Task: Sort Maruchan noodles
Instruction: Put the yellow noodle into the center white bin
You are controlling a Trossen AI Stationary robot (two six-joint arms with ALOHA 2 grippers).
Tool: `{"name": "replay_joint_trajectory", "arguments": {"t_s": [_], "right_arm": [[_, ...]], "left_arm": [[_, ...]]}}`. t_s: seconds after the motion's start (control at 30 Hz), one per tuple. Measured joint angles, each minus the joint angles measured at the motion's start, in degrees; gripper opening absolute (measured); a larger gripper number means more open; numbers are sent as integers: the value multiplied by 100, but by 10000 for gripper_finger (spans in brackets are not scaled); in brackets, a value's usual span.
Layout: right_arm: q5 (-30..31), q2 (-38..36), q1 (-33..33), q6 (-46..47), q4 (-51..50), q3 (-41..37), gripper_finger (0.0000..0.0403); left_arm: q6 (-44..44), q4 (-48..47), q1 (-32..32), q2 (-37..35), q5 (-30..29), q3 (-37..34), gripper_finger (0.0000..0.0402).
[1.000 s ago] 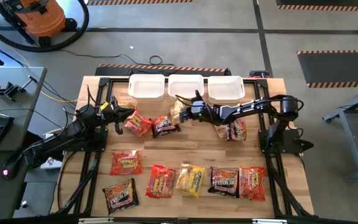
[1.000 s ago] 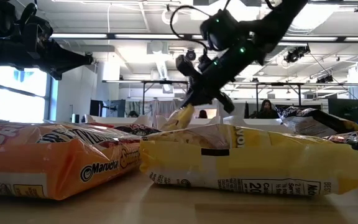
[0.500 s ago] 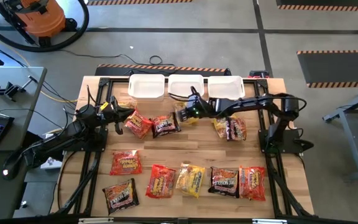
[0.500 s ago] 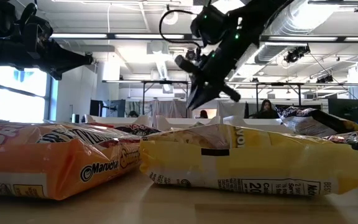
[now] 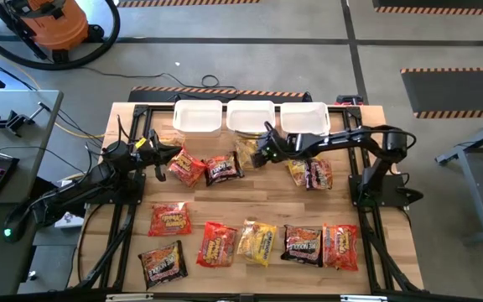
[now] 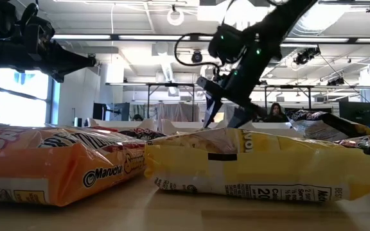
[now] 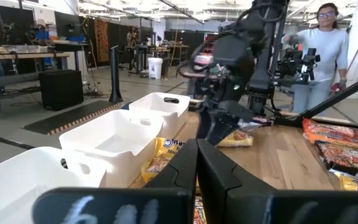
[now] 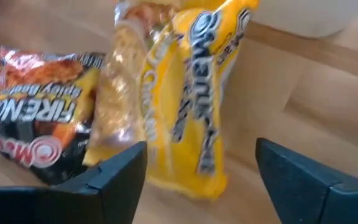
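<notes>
Now three white bins (image 5: 251, 117) along far table edge, nothing visible inside. Yellow packet (image 5: 246, 149) lying just before middle bin, beside dark packet (image 5: 222, 169). Right gripper (image 5: 262, 151) over yellow packet, jaws spread wide, holding nothing. Left gripper (image 5: 163, 158) closed, empty, by red packet (image 5: 185, 167). Other packets (image 5: 258, 241) in near row.

Three bins (image 5: 251, 117) sat in a row at the top of the table (image 5: 250, 214), with noodle packets (image 5: 258, 242) lined up along the bottom.
</notes>
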Motion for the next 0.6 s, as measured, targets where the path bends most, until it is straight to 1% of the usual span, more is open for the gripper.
{"name": "replay_joint_trajectory", "arguments": {"t_s": [0.1,0.2,0.37,0.53,0.6], "right_arm": [[-224,0,-225,-131,801,-286,290],[-311,1,-404,-238,1184,-544,291],[-628,109,-496,-295,2439,-947,291],[-581,419,-489,-238,2748,-1038,291],[-670,587,-489,-238,2993,-1038,291]], "left_arm": [[0,0,-1,-1,0,0,3],[0,0,0,0,0,0,3],[0,0,2,-2,-2,0,3],[-1,0,2,0,-6,0,3],[0,0,-1,-2,-7,0,3]]}}
